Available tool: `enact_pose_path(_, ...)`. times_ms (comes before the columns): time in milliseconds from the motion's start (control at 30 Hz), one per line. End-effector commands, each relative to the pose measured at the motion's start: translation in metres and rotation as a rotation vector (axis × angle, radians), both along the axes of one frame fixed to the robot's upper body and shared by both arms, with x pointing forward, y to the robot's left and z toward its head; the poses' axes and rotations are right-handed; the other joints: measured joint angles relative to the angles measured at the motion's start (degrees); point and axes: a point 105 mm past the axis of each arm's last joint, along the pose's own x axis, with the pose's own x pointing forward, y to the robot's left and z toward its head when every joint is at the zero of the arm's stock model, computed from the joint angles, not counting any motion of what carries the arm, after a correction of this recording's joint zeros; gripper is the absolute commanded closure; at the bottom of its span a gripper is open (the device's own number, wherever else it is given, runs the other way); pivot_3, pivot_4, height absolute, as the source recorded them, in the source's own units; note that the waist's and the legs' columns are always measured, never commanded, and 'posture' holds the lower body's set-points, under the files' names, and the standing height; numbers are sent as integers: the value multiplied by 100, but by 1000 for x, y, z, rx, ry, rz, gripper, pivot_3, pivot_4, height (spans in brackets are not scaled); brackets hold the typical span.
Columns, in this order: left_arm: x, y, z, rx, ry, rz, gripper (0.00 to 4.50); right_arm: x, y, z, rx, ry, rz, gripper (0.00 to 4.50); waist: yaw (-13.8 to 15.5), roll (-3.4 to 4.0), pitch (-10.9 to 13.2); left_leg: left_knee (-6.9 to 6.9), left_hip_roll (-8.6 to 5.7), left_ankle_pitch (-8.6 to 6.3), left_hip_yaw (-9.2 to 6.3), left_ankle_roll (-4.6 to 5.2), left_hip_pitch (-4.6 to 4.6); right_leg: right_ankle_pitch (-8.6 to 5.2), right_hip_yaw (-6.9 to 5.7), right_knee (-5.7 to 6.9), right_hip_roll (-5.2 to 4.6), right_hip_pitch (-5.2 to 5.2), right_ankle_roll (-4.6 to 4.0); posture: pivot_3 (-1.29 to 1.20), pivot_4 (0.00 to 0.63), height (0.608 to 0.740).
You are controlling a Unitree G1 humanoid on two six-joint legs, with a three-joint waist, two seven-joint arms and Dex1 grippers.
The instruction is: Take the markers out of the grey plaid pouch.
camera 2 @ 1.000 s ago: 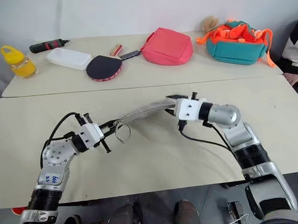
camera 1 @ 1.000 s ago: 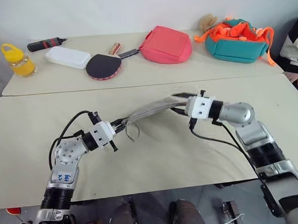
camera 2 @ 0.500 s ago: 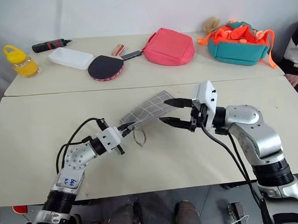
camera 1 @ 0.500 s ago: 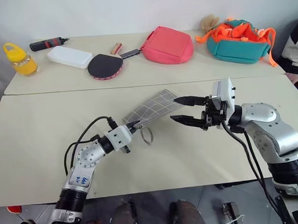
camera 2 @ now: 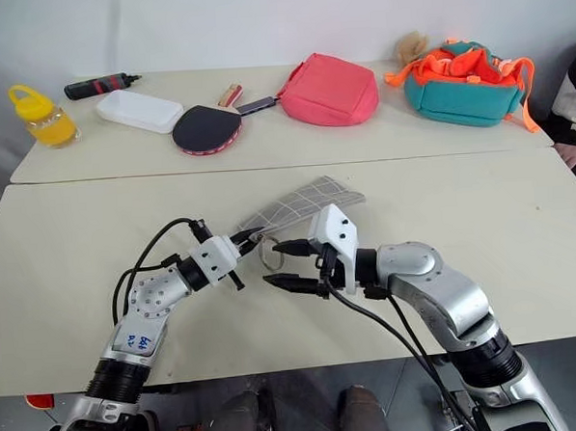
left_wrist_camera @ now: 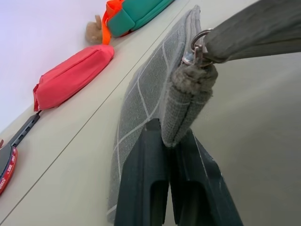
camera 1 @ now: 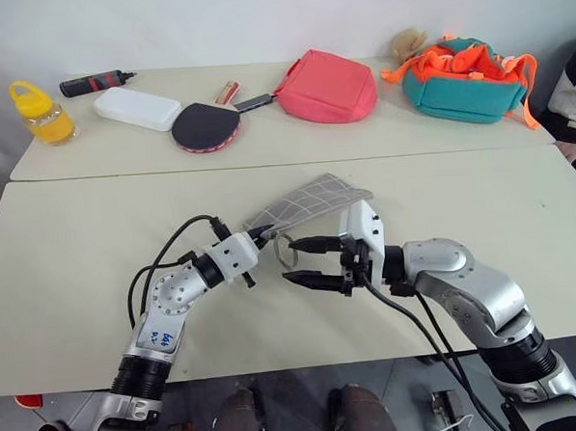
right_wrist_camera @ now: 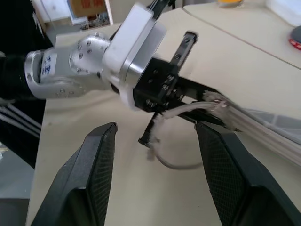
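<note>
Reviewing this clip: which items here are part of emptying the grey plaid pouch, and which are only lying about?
In the job:
- grey plaid pouch, pinched at one corner by the left gripper
- right gripper, open, beside the pouch's loop strap

Lying about on the far table:
- pink pouch
- teal and orange bag
- table-tennis paddle
- white case
- yellow bottle
- black marker with red band

pouches 2: grey plaid pouch, pink pouch | paddle 1 | bottle 1

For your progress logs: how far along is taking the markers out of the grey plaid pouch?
Early stage. Done: the left gripper holds the grey plaid pouch by one end, raised off the table. In hand: the right gripper, jaws open, faces its loop strap. Left: no markers out yet.
</note>
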Motion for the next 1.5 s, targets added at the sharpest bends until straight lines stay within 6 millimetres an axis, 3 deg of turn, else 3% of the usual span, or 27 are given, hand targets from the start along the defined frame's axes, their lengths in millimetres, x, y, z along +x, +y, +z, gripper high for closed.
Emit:
enact_pose_path(33,-4,-7,13,-11,-53,-19,4500,-3,10,2,18,-38,37,1753,-5,0,0,0,0,0,1,0,0,0,0,0,0,0,0,0,150,740)
enact_pose_path(167,-5,-8,15,-15,-56,-23,4500,5,13,-9,-42,-85,13,1753,-3,0,0,0,0,0,1,0,0,0,0,0,0,-1,0,0,150,740)
enact_pose_path(267,-5,-9,16,-16,-55,-23,4500,8,15,-4,12,-77,4,1923,-8,0,0,-1,0,0,1,0,0,0,0,0,0,-1,0,0,150,740)
enact_pose_path(333,-6,-9,17,-19,-55,-24,4500,10,14,-3,14,-94,3,2360,-14,0,0,-2,0,0,1,-1,0,0,0,1,1,-1,0,0,150,740)
enact_pose_path(533,-6,-9,18,-18,-57,-22,4500,13,14,4,54,-105,-8,4421,-19,0,0,-3,0,0,1,-1,0,0,0,0,1,-1,0,0,150,740)
enact_pose_path(667,-8,-9,19,-28,-53,-35,4500,16,8,0,20,-128,-12,4473,-20,0,0,-4,0,0,1,0,0,0,0,0,1,-1,0,0,150,740)
enact_pose_path(800,-13,-1,21,-35,-47,-44,4500,30,-16,3,-17,-164,-73,4473,-17,0,0,-4,0,0,1,0,0,0,0,-2,0,-1,0,0,150,740)
enact_pose_path(1167,-30,53,27,-70,-1,-68,4500,75,-126,4,-313,-317,-310,4473,-37,0,0,-14,0,1,8,-2,2,0,2,-10,0,-4,0,0,150,740)
enact_pose_path(1267,-31,57,26,-60,-8,-66,4500,77,-135,4,-332,-333,-322,4473,-35,1,1,-15,0,1,10,-2,2,0,2,-12,0,-3,0,0,150,740)
enact_pose_path(1467,-28,57,26,-69,-7,-71,4500,73,-123,3,-278,-328,-283,4473,-36,1,1,-13,1,1,11,-3,3,0,2,-10,1,-3,0,0,150,740)
enact_pose_path(1500,-28,56,26,-68,-7,-71,4500,70,-122,3,-257,-305,-269,4249,-34,1,1,-13,1,1,11,-3,3,0,2,-9,1,-3,0,0,150,740)
